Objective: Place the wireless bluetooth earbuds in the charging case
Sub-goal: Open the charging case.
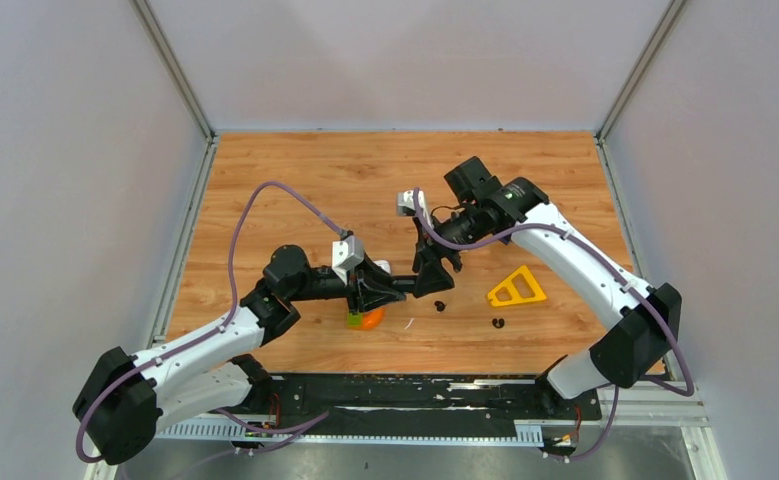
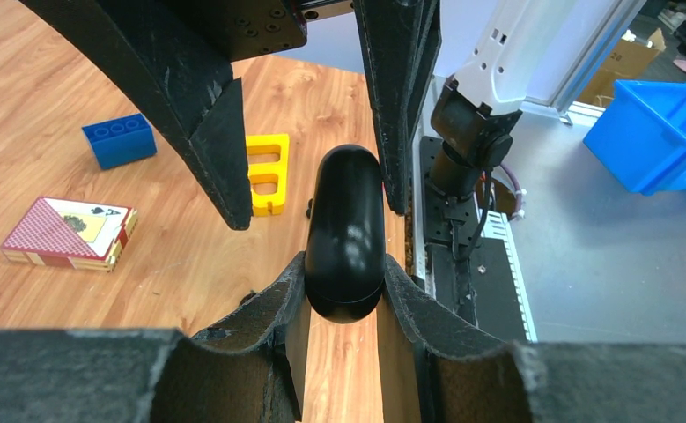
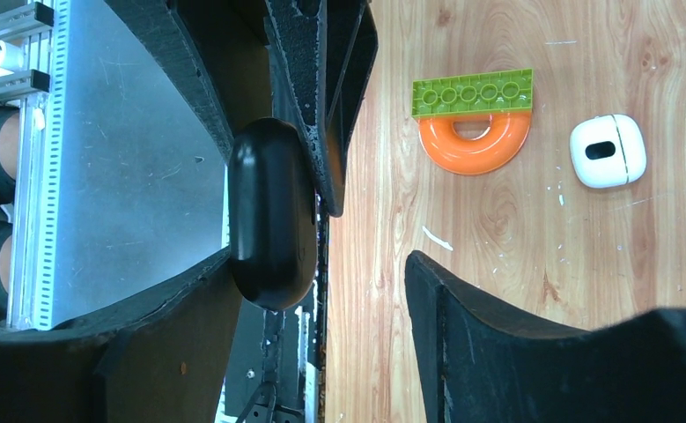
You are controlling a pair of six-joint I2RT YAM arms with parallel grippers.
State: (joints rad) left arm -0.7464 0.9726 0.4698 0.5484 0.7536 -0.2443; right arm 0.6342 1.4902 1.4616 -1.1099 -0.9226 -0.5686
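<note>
Left wrist: left tool (image 2: 343, 264) clamps closed black charging case (image 2: 346, 211).

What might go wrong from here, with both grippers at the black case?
1. The left gripper pinches just one end of the black case; the open right gripper, one finger at its side, may lever it loose.
2. The black earbuds lie on the table nearby; a dropped case might scatter them.

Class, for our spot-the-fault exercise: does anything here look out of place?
Two black earbuds lie loose on the wooden table, outside the black charging case, which the left gripper holds clamped above the table.
</note>
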